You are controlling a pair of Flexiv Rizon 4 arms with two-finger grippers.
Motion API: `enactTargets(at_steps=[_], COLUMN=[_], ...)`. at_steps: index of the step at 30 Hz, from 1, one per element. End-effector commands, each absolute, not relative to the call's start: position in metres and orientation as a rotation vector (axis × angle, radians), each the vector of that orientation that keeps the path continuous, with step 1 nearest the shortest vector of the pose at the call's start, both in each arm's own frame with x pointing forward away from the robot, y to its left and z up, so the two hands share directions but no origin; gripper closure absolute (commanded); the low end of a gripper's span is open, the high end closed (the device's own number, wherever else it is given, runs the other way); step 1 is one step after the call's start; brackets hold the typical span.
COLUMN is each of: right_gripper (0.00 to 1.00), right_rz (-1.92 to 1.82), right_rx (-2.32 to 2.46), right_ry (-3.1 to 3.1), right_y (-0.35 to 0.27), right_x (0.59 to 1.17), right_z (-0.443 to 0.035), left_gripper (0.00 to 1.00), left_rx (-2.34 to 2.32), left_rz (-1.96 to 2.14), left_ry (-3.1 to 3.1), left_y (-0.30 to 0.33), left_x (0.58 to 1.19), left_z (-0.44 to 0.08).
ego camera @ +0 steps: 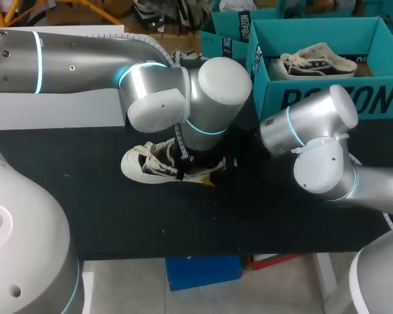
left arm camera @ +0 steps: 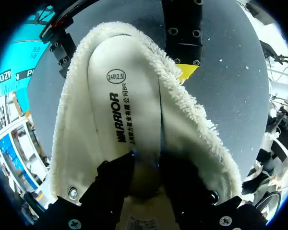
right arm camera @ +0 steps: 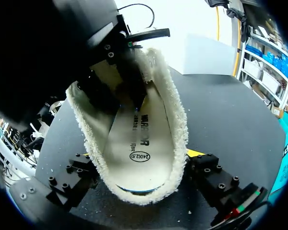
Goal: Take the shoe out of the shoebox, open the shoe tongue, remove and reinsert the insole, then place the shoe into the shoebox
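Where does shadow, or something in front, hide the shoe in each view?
Head view: the left arm covers the middle of the shoe; the toe shows, evenly lit. Left wrist view: the insole is bright, darkening only near the left gripper. Right wrist view: the left gripper shades the insole's far end.

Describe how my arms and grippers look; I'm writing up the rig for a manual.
The left arm and right arm are smooth silver-grey tubes with bulbous joints ringed in glowing cyan. A black cable hangs at the left wrist. The left gripper and right gripper are black, blocky, dotted with screw heads; the right shows a yellow tip.
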State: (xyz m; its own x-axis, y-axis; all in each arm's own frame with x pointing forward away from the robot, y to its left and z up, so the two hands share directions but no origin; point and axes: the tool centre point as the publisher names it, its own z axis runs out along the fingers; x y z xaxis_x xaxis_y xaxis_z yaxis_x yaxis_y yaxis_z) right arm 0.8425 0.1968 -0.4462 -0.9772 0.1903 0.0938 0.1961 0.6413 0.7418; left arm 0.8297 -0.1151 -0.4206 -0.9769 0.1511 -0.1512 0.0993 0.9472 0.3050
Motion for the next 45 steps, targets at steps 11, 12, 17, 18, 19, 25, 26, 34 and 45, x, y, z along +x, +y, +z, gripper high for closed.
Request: enactTargets(at_steps=[11,12,17,18,19,25,26,34,45], right_gripper=[1.00,1.00,1.00,1.00,1.00,1.00,1.00,1.00,1.00], right_rz=[-1.281,-1.281,-1.281,-1.281,-1.281,-1.281,-1.281,-1.281,-1.281], right_rx=[-0.340,-0.340,-0.340,-0.340,-0.340,-0.340,-0.340,-0.340,-0.340], right_ry=[-2.841,-2.841,-2.841,-2.841,-2.841,-2.841,-2.841,-2.841,-2.841], right_y=[0.197,0.197,0.197,0.197,0.197,0.197,0.197,0.197,0.197], right_x=[0.844,0.844,0.844,0.844,0.844,0.844,0.844,0.844,0.844], right_z=[-0.447,-0.447,-0.447,-0.447,-0.447,-0.447,-0.447,-0.447,-0.447], left_gripper=[0.67,0.67,0.68,0.68,0.68,0.69,0.69,0.74,1.00], left_rx=[0.162,0.158,0.124,0.119,0.111,0.075,0.071,0.071,0.147], left_rz=[0.303,0.291,0.247,0.233,0.222,0.168,0.169,0.152,0.023], left_ry=[2.744,2.739,2.711,2.708,2.704,2.696,2.693,2.693,2.807], left_y=[-0.083,-0.082,-0.082,-0.082,-0.082,-0.081,-0.080,-0.082,-0.091], left_x=[0.852,0.853,0.862,0.864,0.866,0.877,0.878,0.884,0.862], left_z=[-0.481,-0.482,-0.484,-0.484,-0.483,-0.483,-0.482,-0.479,-0.456])
